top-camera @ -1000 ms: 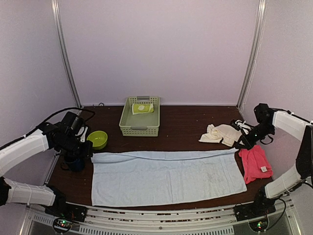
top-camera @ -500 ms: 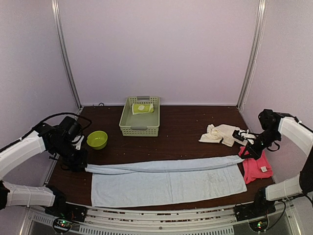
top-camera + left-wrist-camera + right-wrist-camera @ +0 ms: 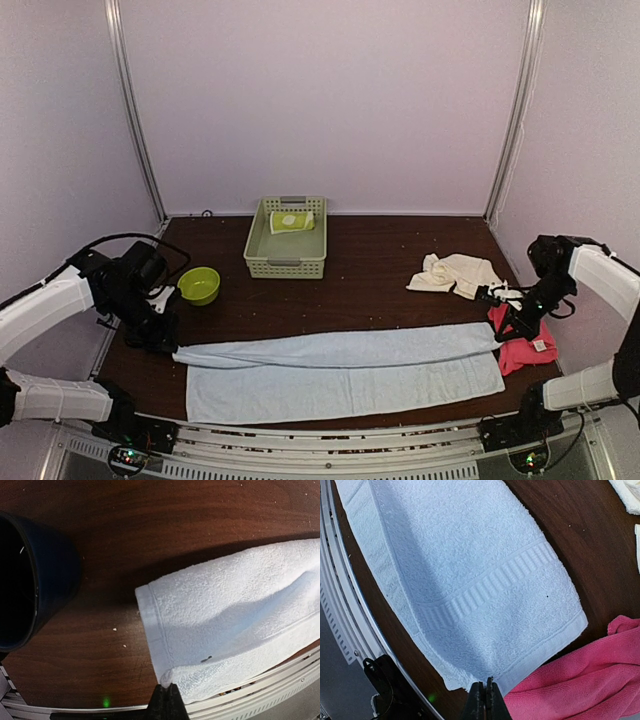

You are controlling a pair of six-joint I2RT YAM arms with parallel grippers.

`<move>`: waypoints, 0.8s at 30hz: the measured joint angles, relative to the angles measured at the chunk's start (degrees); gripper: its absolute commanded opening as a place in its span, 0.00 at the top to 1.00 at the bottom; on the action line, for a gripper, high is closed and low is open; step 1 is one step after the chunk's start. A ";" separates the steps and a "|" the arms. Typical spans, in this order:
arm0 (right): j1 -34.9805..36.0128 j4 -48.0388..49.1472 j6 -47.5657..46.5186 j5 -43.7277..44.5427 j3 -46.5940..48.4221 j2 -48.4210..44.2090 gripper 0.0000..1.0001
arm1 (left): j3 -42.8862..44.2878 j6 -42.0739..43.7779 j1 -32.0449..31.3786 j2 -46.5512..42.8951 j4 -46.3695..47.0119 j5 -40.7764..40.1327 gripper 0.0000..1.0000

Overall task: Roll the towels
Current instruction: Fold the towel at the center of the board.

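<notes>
1. The table [image 3: 370, 270] is dark brown wood. Pale purple walls [image 3: 330, 100] stand on three sides, with a metal post in each far corner.
2. The blue towel [image 3: 340, 375] lies flat along the near edge of the table. Its long side runs from the left edge to the right edge.
3. The far part of the blue towel is folded over toward the near edge, so a long strip lies on top of the rest.
4. The left fingers [image 3: 167, 700] are pressed together on the left end of that folded strip.
5. The right fingers [image 3: 484, 697] are pressed together on the right end of the strip.
6. The pink towel [image 3: 525, 345] lies bunched near the right edge, touching the right end of the blue towel.
7. The cream towel [image 3: 455, 272] lies crumpled near the right edge, farther back than the pink one.
8. The green towel [image 3: 292, 221] sits inside a basket [image 3: 285, 262] at the middle of the far edge.
9. A green bowl [image 3: 199, 284] sits near the left edge. A dark cup [image 3: 30, 580] stands just beside the left end of the blue towel.
</notes>
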 measured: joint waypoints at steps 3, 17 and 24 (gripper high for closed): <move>-0.02 -1.62 -1.64 0.63 -0.11 -0.55 1.00 | 0.00 1.05 0.00 0.48 -1.57 1.38 1.00; -0.04 -5.57 -7.52 3.65 -4.42 -2.45 1.00 | -0.17 3.17 -0.09 0.35 -6.54 5.88 1.00; -0.02 -5.64 -9.09 5.51 -6.58 -2.27 1.00 | -0.72 3.37 -1.49 3.37 -6.91 7.87 1.00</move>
